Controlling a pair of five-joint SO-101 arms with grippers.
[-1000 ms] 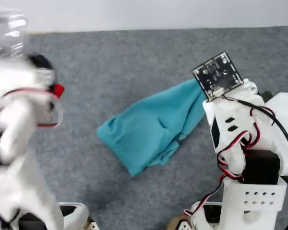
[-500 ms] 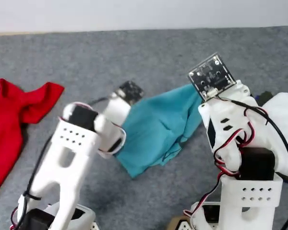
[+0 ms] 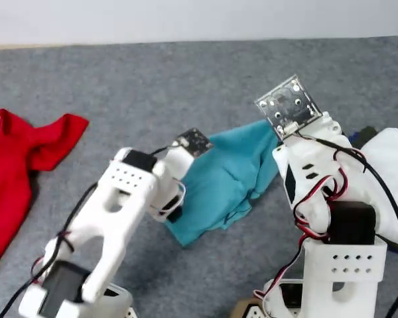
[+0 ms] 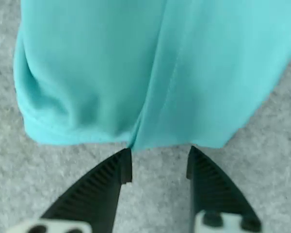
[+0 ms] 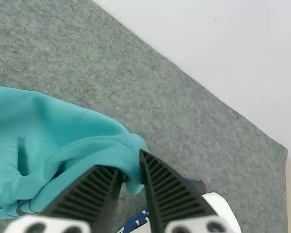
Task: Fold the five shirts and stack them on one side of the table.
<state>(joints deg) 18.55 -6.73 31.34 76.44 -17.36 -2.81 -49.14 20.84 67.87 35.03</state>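
Since a second ago our left arm has swung in from the left edge. Its left tool (image 4: 158, 154) now hangs released just short of the near hem of the teal shirt (image 3: 232, 175), mid-surface. The right tool (image 5: 128, 165) stays clenched on that shirt's far right corner, barely shifted. Grey surface (image 3: 152, 79) shows along the far edge and between the teal shirt and the red shirt (image 3: 20, 165), which lies crumpled at the left edge. A white cloth (image 3: 393, 152) lies at the right edge, behind our right arm.
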